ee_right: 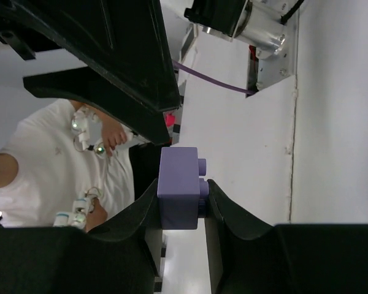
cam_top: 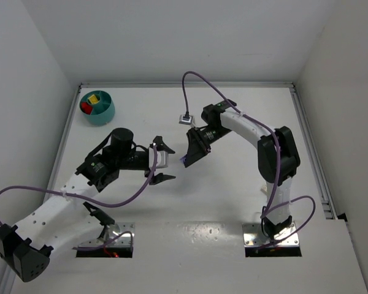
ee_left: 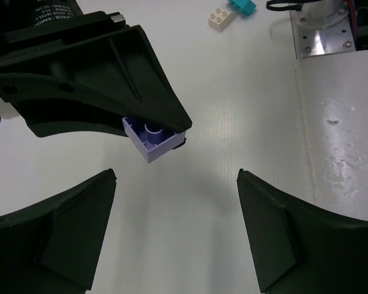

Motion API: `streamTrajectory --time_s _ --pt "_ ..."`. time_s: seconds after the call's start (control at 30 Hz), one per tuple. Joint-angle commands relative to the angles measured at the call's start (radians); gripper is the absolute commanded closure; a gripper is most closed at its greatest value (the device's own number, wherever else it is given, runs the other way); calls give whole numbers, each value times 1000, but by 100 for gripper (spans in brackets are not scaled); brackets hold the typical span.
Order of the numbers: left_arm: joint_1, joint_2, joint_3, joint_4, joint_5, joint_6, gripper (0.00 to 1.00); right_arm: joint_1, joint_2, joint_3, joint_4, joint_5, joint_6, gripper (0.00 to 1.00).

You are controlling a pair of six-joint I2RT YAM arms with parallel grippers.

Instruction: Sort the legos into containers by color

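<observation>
My right gripper [cam_top: 186,160] is shut on a purple lego [cam_top: 183,162] and holds it above the table's middle. In the right wrist view the purple lego [ee_right: 179,187] sits clamped between the two fingers of my right gripper [ee_right: 183,184]. My left gripper [cam_top: 173,164] is open and empty, and faces the right gripper from the left. In the left wrist view the purple lego [ee_left: 152,138] hangs from the right gripper, just beyond my open left gripper [ee_left: 176,177]. The teal bowl [cam_top: 105,114] at the far left holds a red lego [cam_top: 86,108] and a yellow lego [cam_top: 94,98].
A cream lego [ee_left: 221,17] and a cyan lego [ee_left: 242,5] lie on the table near a metal base plate [ee_left: 331,30]. White walls enclose the table. A person in a white shirt [ee_right: 43,177] shows behind the grippers in the right wrist view.
</observation>
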Motion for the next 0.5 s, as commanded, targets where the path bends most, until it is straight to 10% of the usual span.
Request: streamTrajectory --time_s 0.0,0.47 --pt "-34 -7 -13 162 -62 -34 14 -10 -22 23 -32 -113 52 100" --pt "-80 53 -4 251 -82 -107 16 30 -51 -3 0 -137 79 100"
